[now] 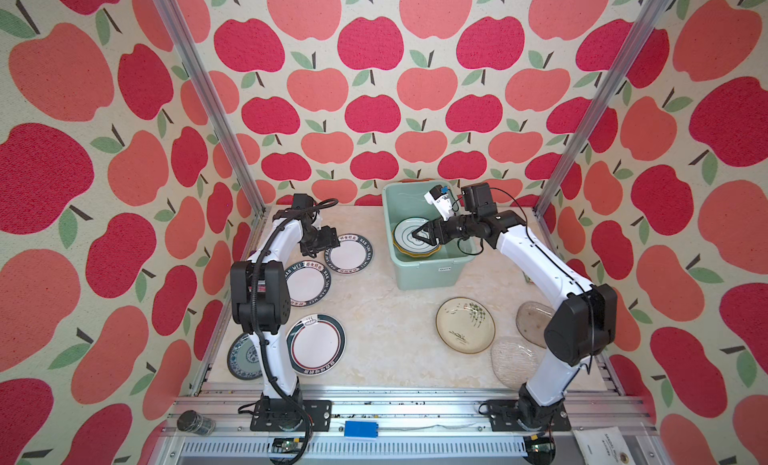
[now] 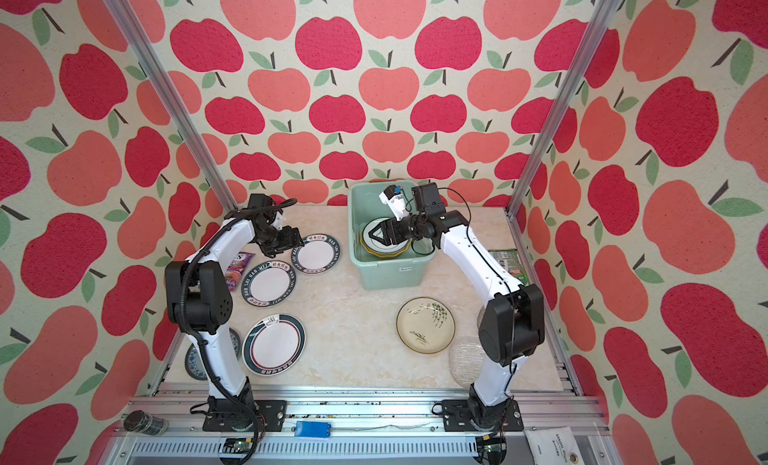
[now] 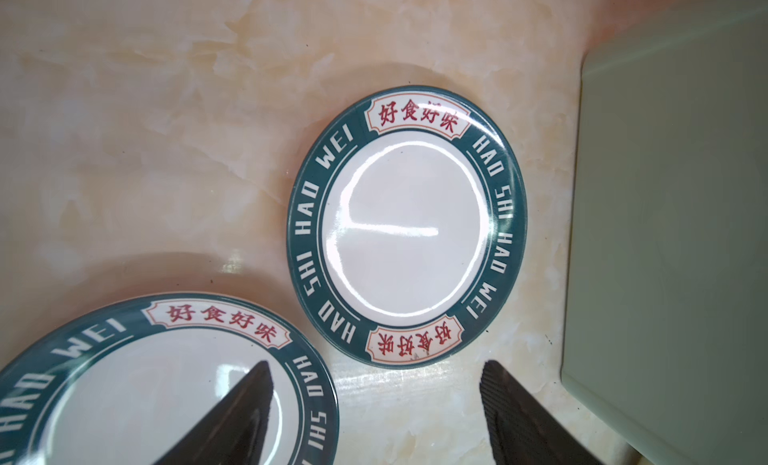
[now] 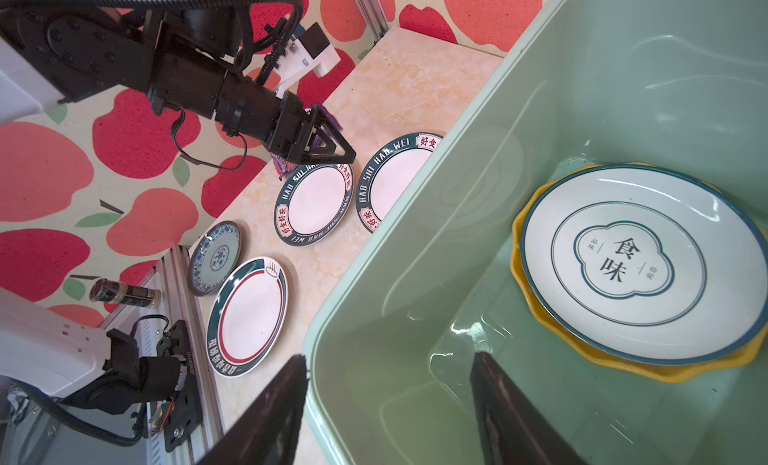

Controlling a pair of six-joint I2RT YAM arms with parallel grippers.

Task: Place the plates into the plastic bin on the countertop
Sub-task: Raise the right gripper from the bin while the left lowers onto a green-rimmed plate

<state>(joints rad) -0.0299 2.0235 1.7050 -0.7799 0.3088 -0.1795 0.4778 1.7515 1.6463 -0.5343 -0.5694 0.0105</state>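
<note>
The far-left plate (image 3: 407, 230) and the nearer twin plate (image 3: 137, 384) read "HAO SHI HAO WEI" and 好食好味 on their rims. In the bin (image 4: 415, 234), the white plate (image 4: 636, 259) reads 食味 at its centre.

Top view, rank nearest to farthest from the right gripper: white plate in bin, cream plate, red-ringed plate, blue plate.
1. white plate: in the bin, under the right gripper.
2. cream plate: in front of the bin, right side.
3. red-ringed plate: front left.
4. blue plate: front-left corner.

We find bare countertop (image 1: 374, 317) down the middle; plates (image 1: 305, 282) crowd its left edge and near right corner, and the bin (image 1: 428, 272) stands by the far edge.
</note>
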